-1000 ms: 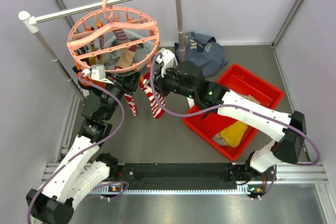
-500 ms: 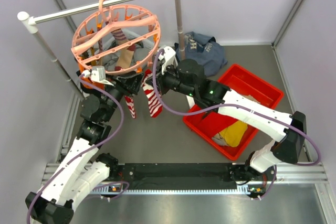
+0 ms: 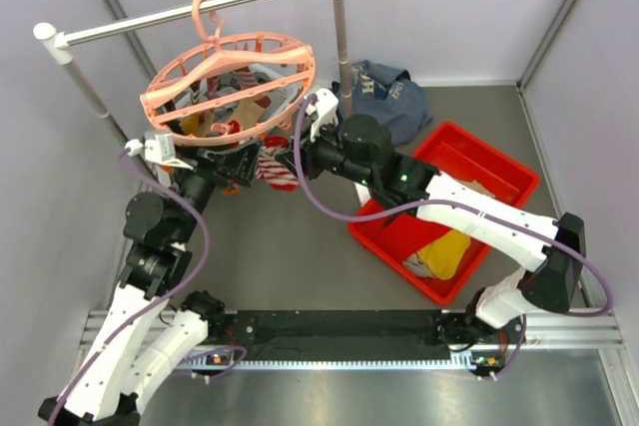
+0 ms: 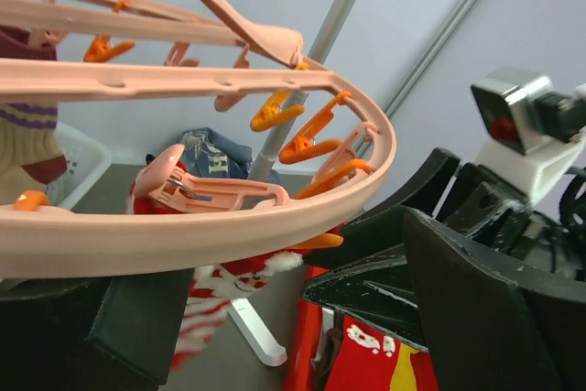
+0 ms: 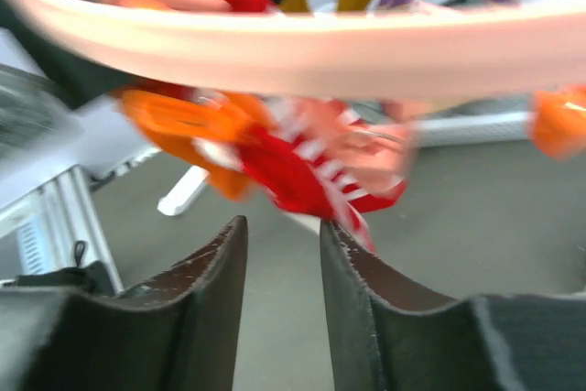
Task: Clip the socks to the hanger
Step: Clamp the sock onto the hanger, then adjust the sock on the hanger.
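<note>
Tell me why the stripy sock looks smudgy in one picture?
Right wrist view: the striped sock and hanger are smeared by motion blur, while the fingers look sharper. Left wrist view: sock fuzzy, hanger crisp. Top view: everything sharp.

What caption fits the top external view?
Under the tilted pink hanger, the left gripper and right gripper, both open, flank a hanging striped sock.

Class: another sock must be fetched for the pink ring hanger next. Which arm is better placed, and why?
Right, probably. The red plastic bin holding a yellow sock lies partly under the right arm; the left arm stands farther off.
</note>
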Controlling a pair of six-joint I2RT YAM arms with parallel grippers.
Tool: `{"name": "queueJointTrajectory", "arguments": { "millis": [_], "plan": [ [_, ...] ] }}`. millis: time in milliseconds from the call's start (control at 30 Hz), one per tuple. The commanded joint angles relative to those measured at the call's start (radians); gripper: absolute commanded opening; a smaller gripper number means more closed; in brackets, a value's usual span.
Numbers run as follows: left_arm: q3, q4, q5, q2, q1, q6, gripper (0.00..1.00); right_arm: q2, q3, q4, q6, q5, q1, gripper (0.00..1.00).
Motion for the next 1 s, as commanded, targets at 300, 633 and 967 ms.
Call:
{"name": "queueJointTrajectory", "arguments": {
  "millis": [300, 633, 967],
  "plan": [
    [0.161, -0.375, -0.048, -0.153, 0.001, 0.08, 0.98, -0.289, -0.262, 0.076, -0.007, 0.307, 0.008, 0.8],
    [0.21, -0.641, -0.034, -0.14, 0.001, 0.087, 0.99, -0.499, -0.44, 0.008, 0.004, 0.509, -0.003, 0.93],
    [0.254, -0.877, -0.255, -0.245, 0.002, 0.191, 0.99, -0.864, -0.618, -0.176, 0.039, 0.908, -0.004, 0.99]
  ]
}}
